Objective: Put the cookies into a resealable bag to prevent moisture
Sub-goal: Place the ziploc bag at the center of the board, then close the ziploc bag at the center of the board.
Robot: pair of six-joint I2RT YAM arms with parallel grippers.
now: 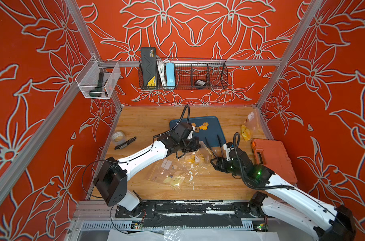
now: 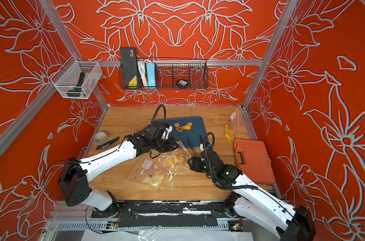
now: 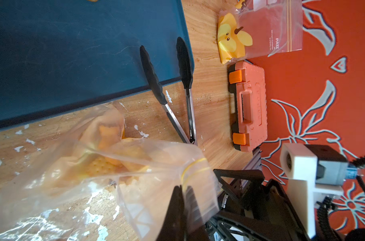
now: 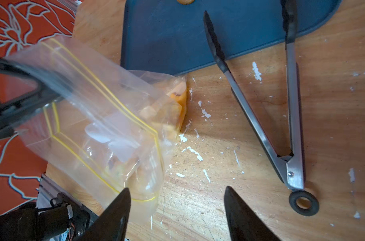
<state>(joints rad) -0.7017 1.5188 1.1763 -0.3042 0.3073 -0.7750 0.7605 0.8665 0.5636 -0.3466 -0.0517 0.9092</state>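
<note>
Left tool: clenched on the rim of the resealable bag, which sits just below centre in both top views. Right tool: jaws spread, one fingertip overlapping the bag's yellow-lined mouth (contact cannot be confirmed). Cookies: several lie inside the bag. A few more remain on the blue tray at frame centre. Tongs lie on the tabletop, tips over the tray.

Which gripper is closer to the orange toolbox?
Right. The right gripper hangs between the orange toolbox and the clear bag. The left gripper pinches the bag's rim, farther from the toolbox.
</note>
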